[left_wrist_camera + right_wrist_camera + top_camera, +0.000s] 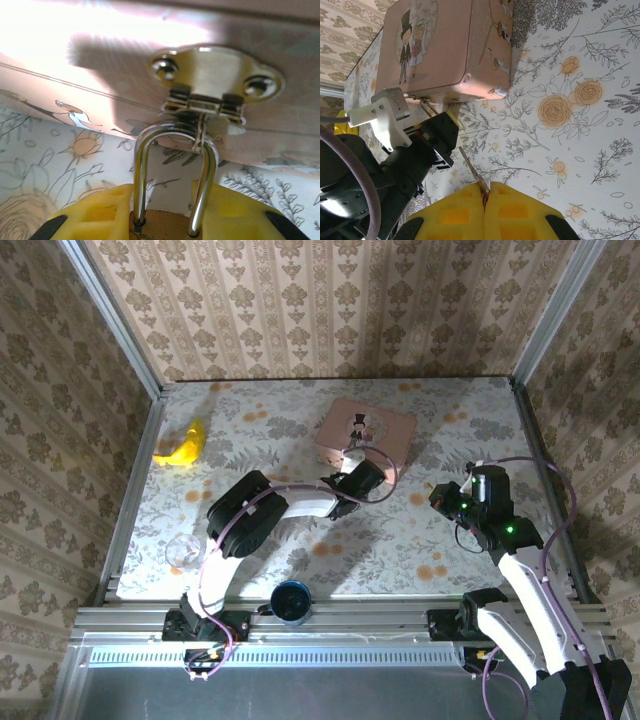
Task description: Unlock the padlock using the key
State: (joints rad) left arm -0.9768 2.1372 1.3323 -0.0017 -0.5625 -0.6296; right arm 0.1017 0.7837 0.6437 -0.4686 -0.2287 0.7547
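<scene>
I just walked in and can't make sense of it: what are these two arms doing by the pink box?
The left gripper is clamped on the small brass padlock, which hangs from the hasp of the pink box. The right gripper pinches the key, its blade aimed toward the lock but apart from it. The key is not yet in.

Top external: fixed high behind the arm bases, facing down. Distant, takes in the whole table (450,430) and pink box (372,428).
Left wrist: hard against the box's hasp (215,75), looking along the padlock (140,175).
Right wrist: low, middling near, looking past its key (471,170) at the same box front and padlock.
</scene>
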